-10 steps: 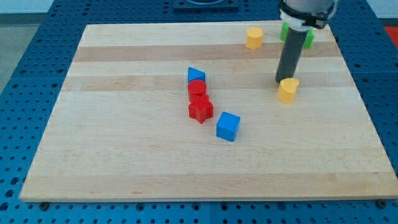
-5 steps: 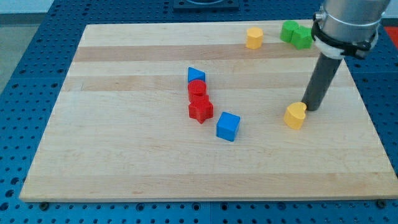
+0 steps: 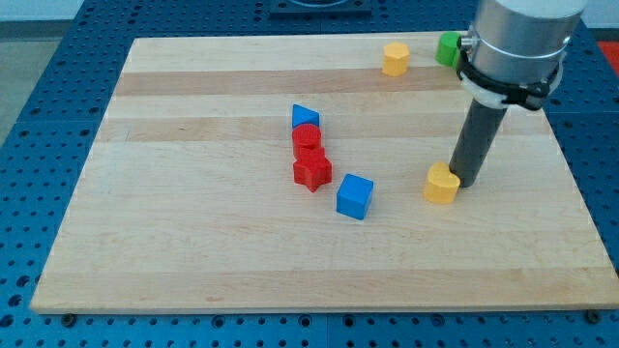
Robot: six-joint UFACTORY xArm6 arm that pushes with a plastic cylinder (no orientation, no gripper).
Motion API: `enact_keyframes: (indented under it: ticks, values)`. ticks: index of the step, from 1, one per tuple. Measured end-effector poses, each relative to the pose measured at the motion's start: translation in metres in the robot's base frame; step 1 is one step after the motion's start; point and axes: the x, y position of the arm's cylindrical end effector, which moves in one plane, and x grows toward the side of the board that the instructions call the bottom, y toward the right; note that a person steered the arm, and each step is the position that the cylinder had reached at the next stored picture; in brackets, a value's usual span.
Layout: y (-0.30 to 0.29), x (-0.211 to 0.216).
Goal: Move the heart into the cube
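The yellow heart [image 3: 442, 184] lies on the wooden board right of centre. My tip [image 3: 467, 180] touches the heart's right side. The blue cube [image 3: 355, 196] sits to the heart's left, a short gap away, at about the same height in the view. The rod rises from the tip toward the view's top right.
A red star [image 3: 312, 172], a red cylinder [image 3: 307, 138] and a blue triangle [image 3: 305, 117] form a touching column up-left of the cube. A yellow hexagon block [image 3: 395, 59] sits near the top edge. A green block [image 3: 448, 47] shows partly behind the arm.
The heart has moved down and then left, toward the cube. My tip went from above the heart to its right side and followed it left.
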Motion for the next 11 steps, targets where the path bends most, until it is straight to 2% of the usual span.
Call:
enact_keyframes:
  ticks: [2, 3, 8, 9, 10, 11]
  values:
    - [-0.039, 0.031]
    - [-0.04, 0.033]
    - [-0.042, 0.013]
    - [-0.027, 0.014]
    - [0.002, 0.054]
    - [0.004, 0.058]
